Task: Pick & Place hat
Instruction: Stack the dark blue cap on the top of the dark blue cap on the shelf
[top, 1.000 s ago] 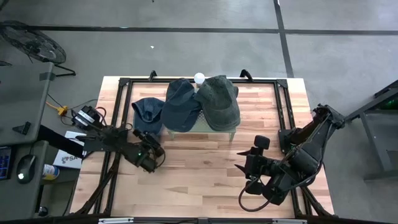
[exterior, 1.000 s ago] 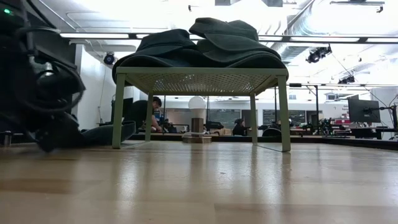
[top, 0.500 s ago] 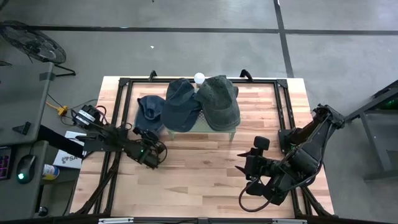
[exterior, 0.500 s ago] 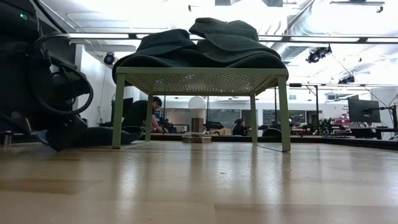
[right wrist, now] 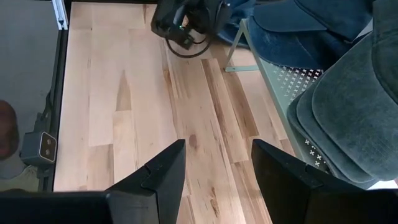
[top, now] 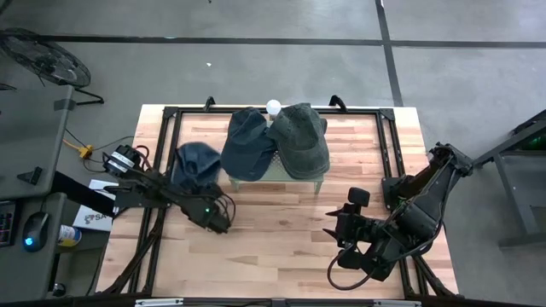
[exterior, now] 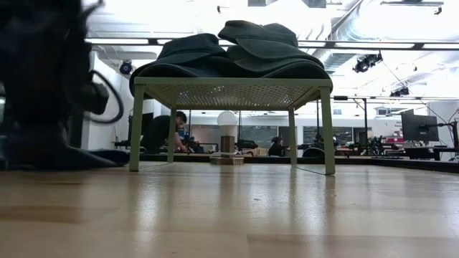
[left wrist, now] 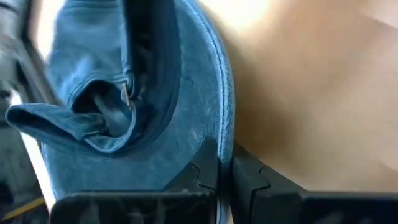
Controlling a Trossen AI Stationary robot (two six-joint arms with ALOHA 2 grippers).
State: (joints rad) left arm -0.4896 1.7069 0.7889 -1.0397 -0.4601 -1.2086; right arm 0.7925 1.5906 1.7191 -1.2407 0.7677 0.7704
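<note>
While the left gripper sits low beside the pale green perforated metal stand, its fingers are clenched on the brim of the blue suede-like cap. This cap lies on the wooden surface just left of the stand, apart from the caps resting on the stand in two piles: dark blue and grey-green. The right gripper waits right of the stand, fingers released.
</note>
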